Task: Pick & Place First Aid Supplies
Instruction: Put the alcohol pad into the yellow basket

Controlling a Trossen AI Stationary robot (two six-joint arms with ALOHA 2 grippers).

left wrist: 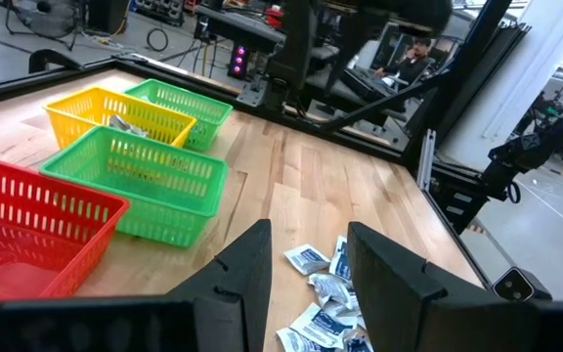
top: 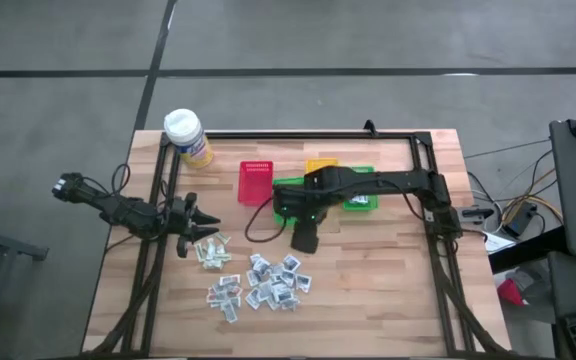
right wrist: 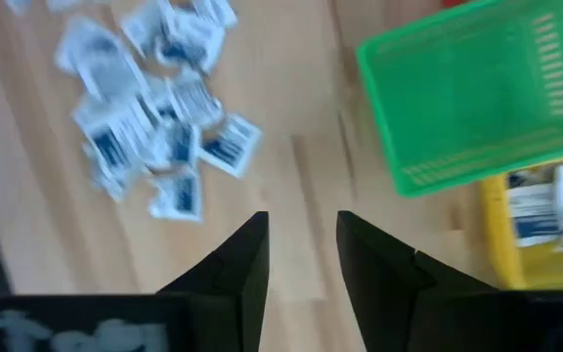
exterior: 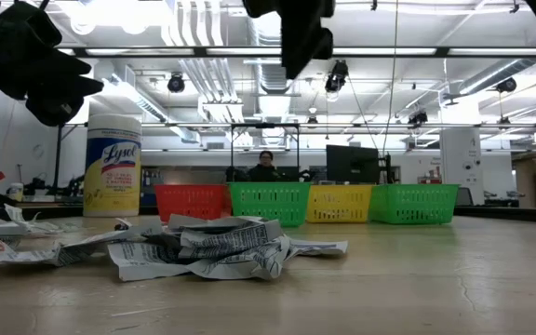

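Observation:
The first aid supplies [top: 268, 280] are small white packets with blue print, lying loose in heaps on the wooden table [top: 388, 290] near its front. They also show in the low view [exterior: 203, 247] and in both wrist views [left wrist: 325, 293] [right wrist: 154, 117]. My right gripper [right wrist: 301, 220] hangs open above bare wood at mid-table [top: 303, 238], pointing steeply down, with the packets on one side and a green bin [right wrist: 487, 98] on the other. My left gripper [left wrist: 308, 230] stands open at the table's left [top: 200, 223], pointing roughly level toward the packets, clear of them.
Several small bins stand in a row behind the packets: red [top: 255, 180], green [top: 290, 200], yellow [top: 321, 165] with a few packets inside [right wrist: 545, 210], and a second green bin [top: 360, 201]. A yellow canister with a white cap [top: 186, 135] stands at the far left corner. A black frame [top: 298, 133] rims the table.

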